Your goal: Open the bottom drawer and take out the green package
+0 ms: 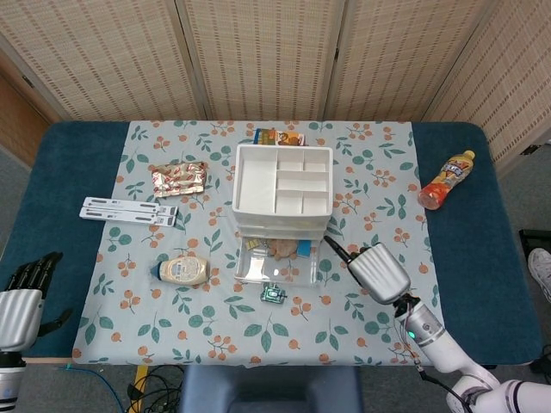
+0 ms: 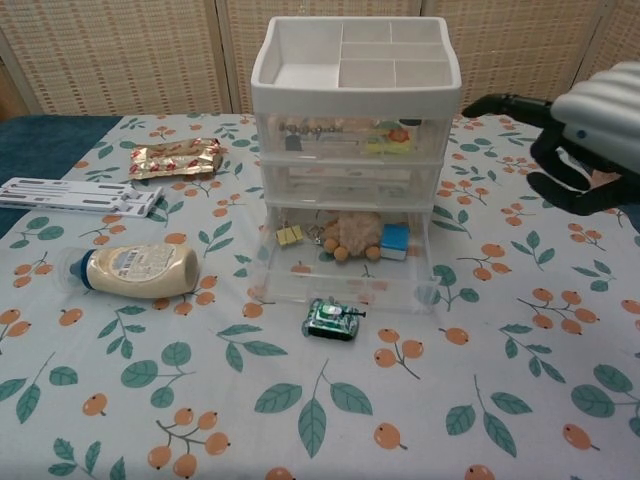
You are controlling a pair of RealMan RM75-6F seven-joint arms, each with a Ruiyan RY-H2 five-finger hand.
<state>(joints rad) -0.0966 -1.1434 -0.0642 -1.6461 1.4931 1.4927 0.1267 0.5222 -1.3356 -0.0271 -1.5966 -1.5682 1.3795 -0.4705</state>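
Note:
The white drawer unit stands mid-table with its bottom drawer pulled out. Inside the drawer lie small items, among them a brown one and a blue one. The small green package lies on the tablecloth just in front of the drawer, free of any hand. My right hand hovers to the right of the drawers, raised, fingers apart, holding nothing. My left hand is off the table's near left corner, empty, with fingers spread.
A mayonnaise bottle lies left of the drawer. A foil snack bag and white strips sit further left. An orange drink bottle lies at the far right. A small packet sits behind the unit.

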